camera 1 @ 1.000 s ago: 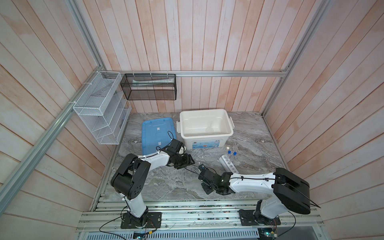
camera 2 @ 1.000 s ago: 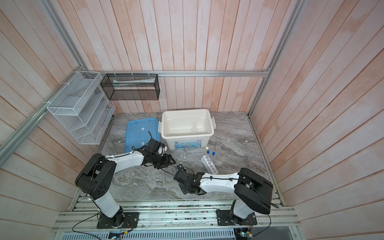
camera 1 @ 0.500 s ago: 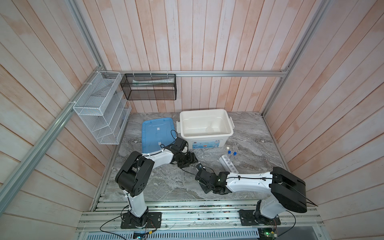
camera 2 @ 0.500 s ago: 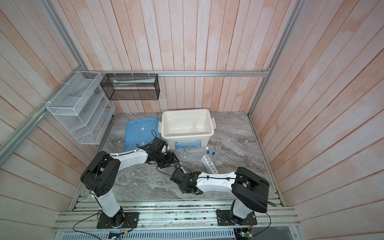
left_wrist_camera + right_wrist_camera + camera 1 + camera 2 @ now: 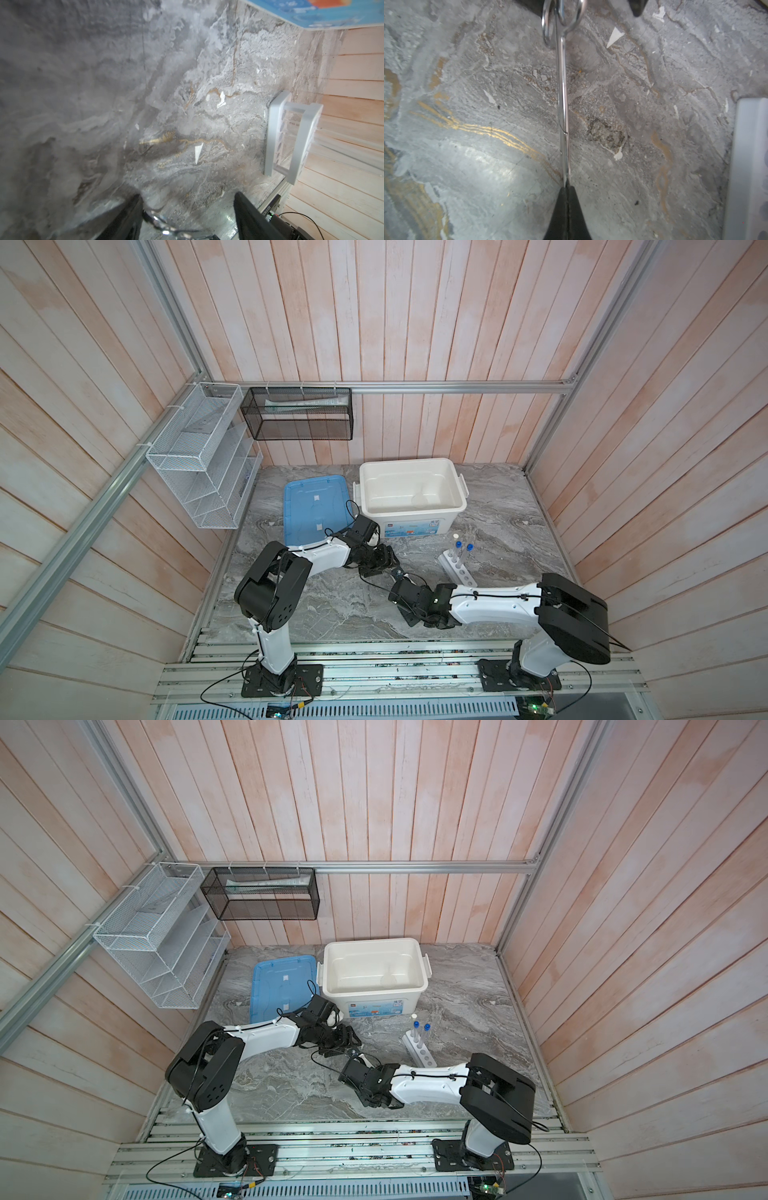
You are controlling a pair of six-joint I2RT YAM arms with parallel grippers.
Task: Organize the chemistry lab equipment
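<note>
Small steel scissors (image 5: 563, 104) hang just above the marble, and my right gripper (image 5: 566, 188) is shut on their blade tips. Their finger rings (image 5: 158, 218) reach between the fingers of my left gripper (image 5: 188, 196), which is open; one ring lies close to one finger. In both top views the two grippers meet at mid-table (image 5: 384, 562) (image 5: 402, 583). The white rack (image 5: 457, 572) stands to the right and holds a white-capped tube (image 5: 456, 536) and two blue-capped tubes (image 5: 470, 547). A faint clear round dish (image 5: 422, 499) lies inside the white bin.
The open white bin (image 5: 457, 489) stands at the back, with its blue lid (image 5: 316, 506) flat beside it. A white wire-mesh rack (image 5: 199, 456) and a black one (image 5: 297, 414) hang on the walls. The tube rack (image 5: 749, 166) is close beside my right gripper.
My left gripper has moved right to the scissors' rings. The right gripper has moved slightly left with the scissors, so the two now meet.
</note>
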